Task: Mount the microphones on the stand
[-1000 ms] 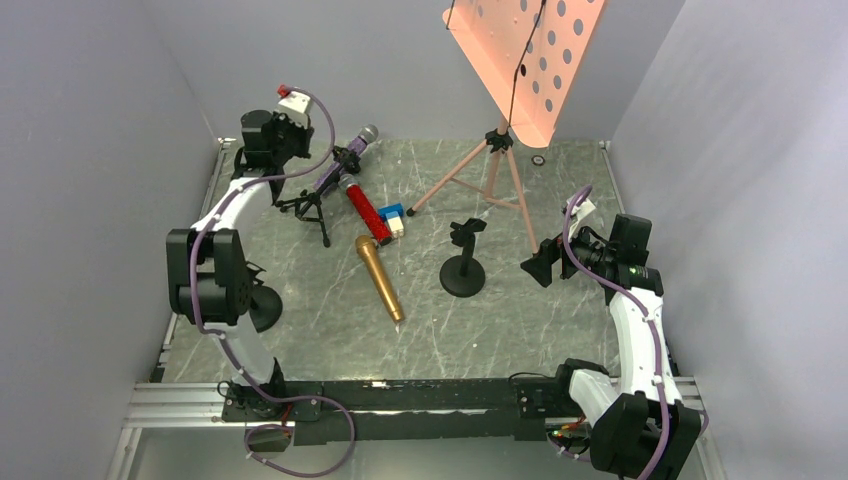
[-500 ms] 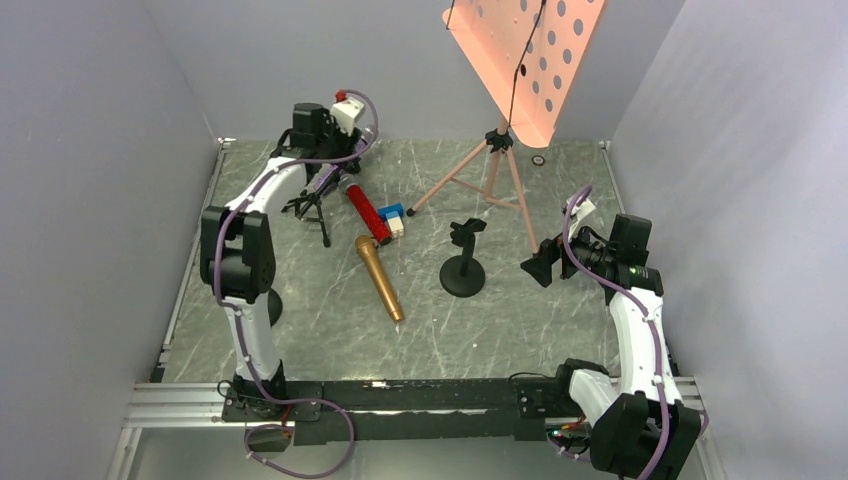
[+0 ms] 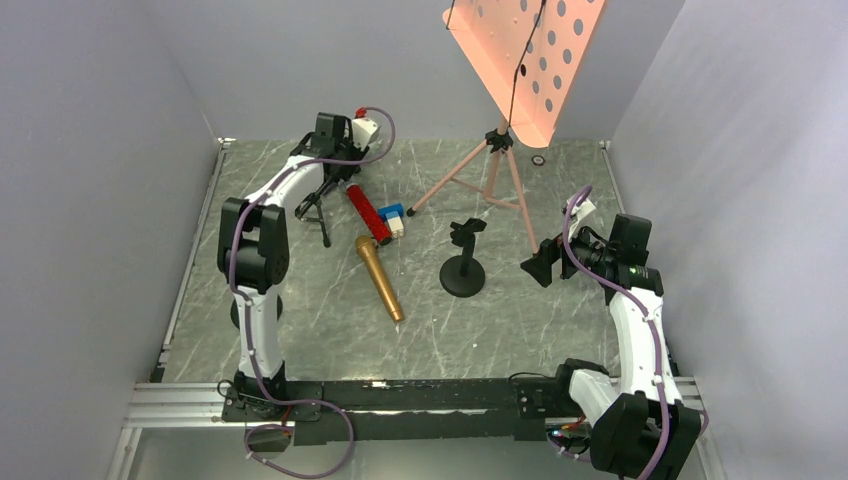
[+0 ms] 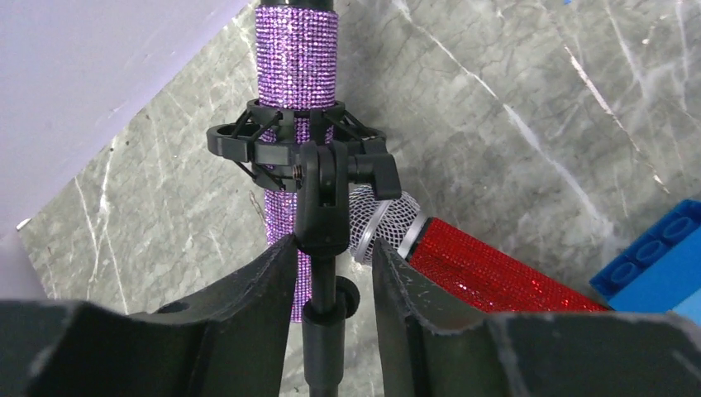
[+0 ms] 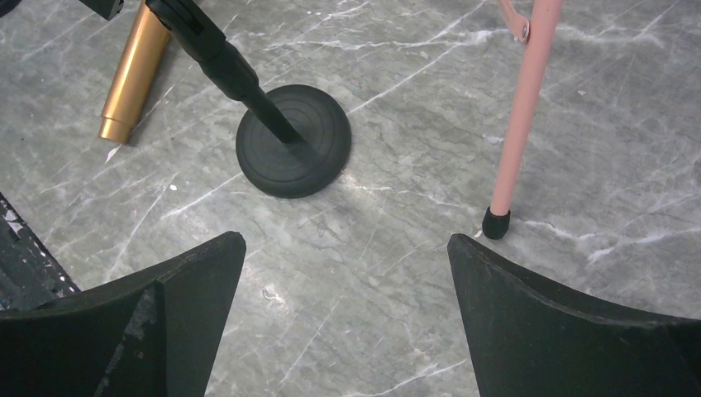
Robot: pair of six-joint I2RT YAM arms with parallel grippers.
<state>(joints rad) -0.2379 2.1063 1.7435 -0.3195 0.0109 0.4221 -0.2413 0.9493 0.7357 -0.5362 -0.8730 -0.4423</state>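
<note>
Left hand [image 4: 333, 252] straddles, perhaps grips, the stand [image 4: 322, 182] holding the purple microphone [image 4: 295, 58].

Glittery purple microphone [image 4: 295, 58]; glittery red microphone [image 4: 488, 273]; gold microphone [image 3: 380, 278]

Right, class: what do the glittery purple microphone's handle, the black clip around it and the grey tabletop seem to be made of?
Glittery purple microphone handle: rows of tiny sparkling studs, probably a rhinestone wrap; the core is hidden.
Black clip: matte and moulded-looking, likely plastic.
Grey tabletop: marble pattern with white veins and a slight sheen; it could be stone or a printed sheet, cannot tell which.
</note>
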